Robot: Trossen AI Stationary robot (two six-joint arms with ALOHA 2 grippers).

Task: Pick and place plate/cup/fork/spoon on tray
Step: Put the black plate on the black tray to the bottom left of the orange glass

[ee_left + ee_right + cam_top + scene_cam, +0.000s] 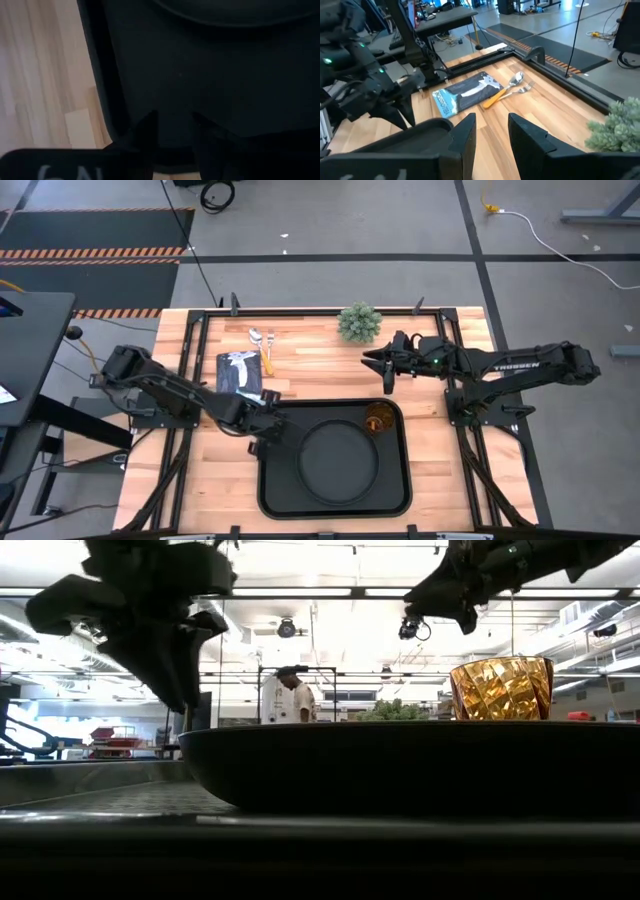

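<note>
The black tray (265, 490) lies at the table's near middle, with the round black plate (335, 460) resting flat in it. The amber cup (379, 420) stands upright in the tray's far right corner. The spoon (255, 335) and the fork (269, 338) lie side by side on the wood at the far left, their orange handles pointing toward the near edge. My left gripper (265, 430) hangs open over the tray's left rim (107, 100), slanting down, nothing between its fingers. My right gripper (385, 365) is open in the air, beyond the tray's far right corner.
A small green potted plant (359, 322) stands at the far middle. A blue and black packet (240, 370) lies just on the near side of the cutlery. Bare wood lies to the left and right of the tray. A person (295, 695) stands in the room behind.
</note>
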